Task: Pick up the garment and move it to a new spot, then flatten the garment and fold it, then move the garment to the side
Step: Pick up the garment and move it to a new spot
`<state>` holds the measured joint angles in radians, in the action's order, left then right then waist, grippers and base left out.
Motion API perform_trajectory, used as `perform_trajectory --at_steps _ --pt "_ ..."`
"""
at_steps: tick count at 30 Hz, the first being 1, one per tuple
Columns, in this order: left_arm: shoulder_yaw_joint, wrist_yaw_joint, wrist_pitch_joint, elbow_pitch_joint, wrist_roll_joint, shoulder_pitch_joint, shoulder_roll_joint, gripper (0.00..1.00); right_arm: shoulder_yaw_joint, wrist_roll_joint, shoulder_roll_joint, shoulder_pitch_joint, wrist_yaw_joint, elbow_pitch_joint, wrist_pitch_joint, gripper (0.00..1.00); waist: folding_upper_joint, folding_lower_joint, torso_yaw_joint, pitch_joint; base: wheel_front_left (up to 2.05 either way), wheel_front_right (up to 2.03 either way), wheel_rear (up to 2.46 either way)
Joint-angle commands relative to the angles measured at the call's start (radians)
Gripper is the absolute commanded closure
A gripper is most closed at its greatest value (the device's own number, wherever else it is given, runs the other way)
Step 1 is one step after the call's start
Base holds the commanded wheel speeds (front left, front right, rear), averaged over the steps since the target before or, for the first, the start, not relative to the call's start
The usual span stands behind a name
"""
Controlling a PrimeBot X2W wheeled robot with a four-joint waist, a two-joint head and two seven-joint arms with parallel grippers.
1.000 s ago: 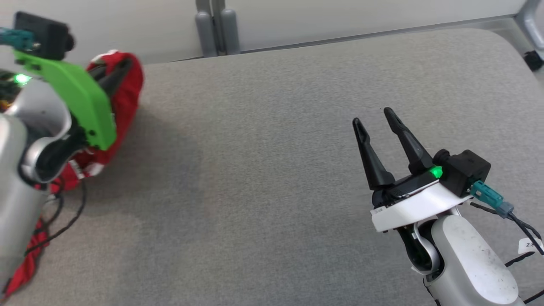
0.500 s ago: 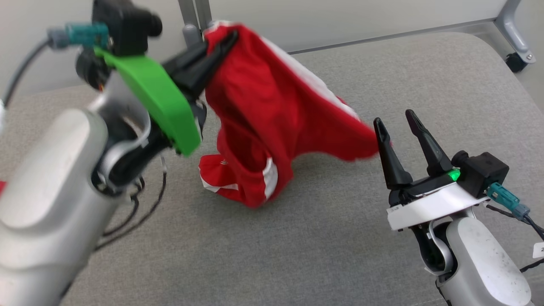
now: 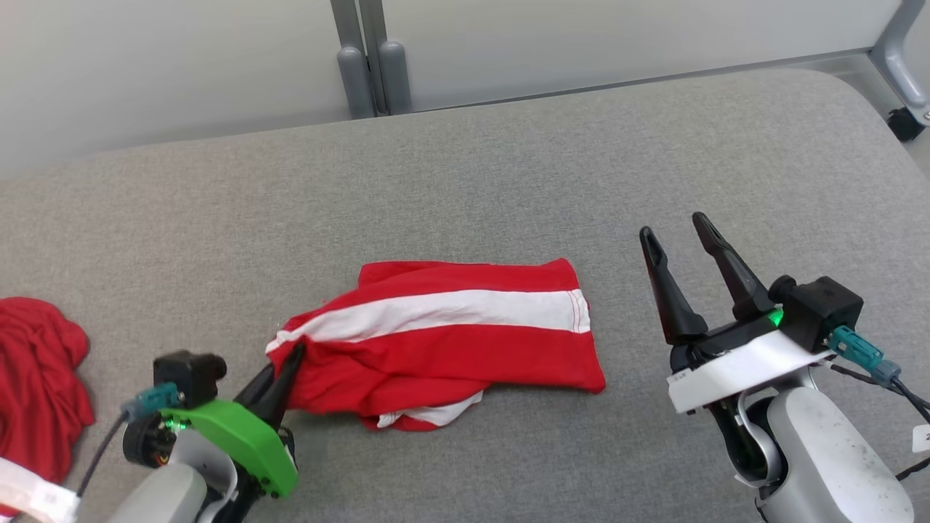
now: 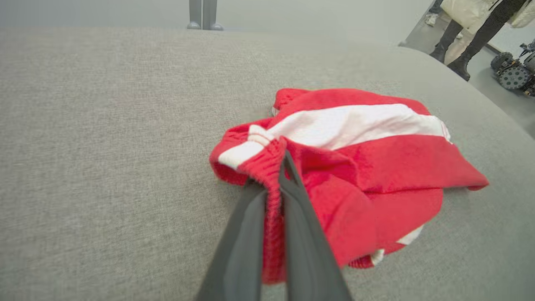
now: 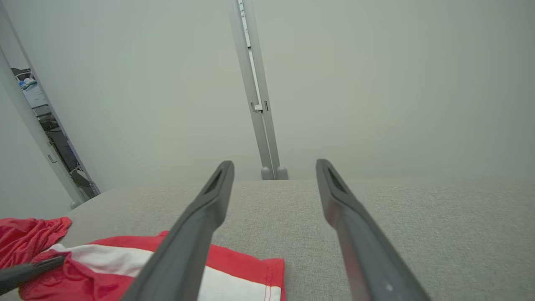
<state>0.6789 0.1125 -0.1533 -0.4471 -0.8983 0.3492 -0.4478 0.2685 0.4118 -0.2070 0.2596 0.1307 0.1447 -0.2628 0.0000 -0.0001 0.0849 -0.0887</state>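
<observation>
At the head view's lower left, the left gripper [image 3: 289,361] is clamped on the red shorts [image 3: 450,338]. The left wrist view shows its grip on the elastic waistband. The shorts lie crumpled mid-frame on the grey padded surface [image 3: 508,181]. At lower right the right gripper [image 3: 672,225] stands spread and empty, apart from them. Another red cloth [image 3: 36,370] lies at the left edge. Farthest, upper right in the left wrist view, are a person's dark boots [image 4: 459,67].

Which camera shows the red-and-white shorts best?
The head view: the shorts lie almost wholly in sight, crumpled, white stripe up. The left wrist view shows them close, partly behind its shut jaws. The right wrist view has a corner, cut by the frame.
</observation>
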Motion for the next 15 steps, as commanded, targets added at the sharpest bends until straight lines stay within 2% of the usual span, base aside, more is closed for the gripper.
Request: perform_trajectory --at_steps 1,6,9,12,15 --pt "0.003 0.002 -0.029 -0.036 0.019 -0.01 0.009 0.0 0.0 0.006 -0.006 -0.013 0.0 0.006 -0.003 0.0 0.0 0.0001 -0.009 0.004 0.0 0.0 0.0" --pt "0.022 0.009 -0.077 -0.124 0.044 -0.022 0.033 0.0 0.014 0.012 -0.007 -0.02 0.0 0.018 -0.003 0.0 0.0 0.0001 -0.017 0.023 0.0 0.0 0.0" --pt "0.018 0.009 -0.09 -0.141 0.049 -0.049 0.02 0.0 0.015 0.017 -0.003 -0.03 0.0 0.022 -0.003 0.0 0.0 0.0001 -0.017 0.035 0.0 0.0 0.0" --pt "-0.002 -0.015 -0.103 -0.129 0.058 -0.079 -0.002 0.0 0.012 0.018 -0.003 -0.037 0.0 0.024 -0.003 0.0 0.0 0.0001 -0.018 0.044 0.0 0.0 0.0" --pt "-0.046 -0.07 -0.111 -0.066 0.075 -0.108 -0.016 0.0 0.004 0.02 -0.007 -0.05 0.0 0.02 -0.003 0.0 0.0 0.0001 -0.023 0.049 0.0 0.0 0.0"
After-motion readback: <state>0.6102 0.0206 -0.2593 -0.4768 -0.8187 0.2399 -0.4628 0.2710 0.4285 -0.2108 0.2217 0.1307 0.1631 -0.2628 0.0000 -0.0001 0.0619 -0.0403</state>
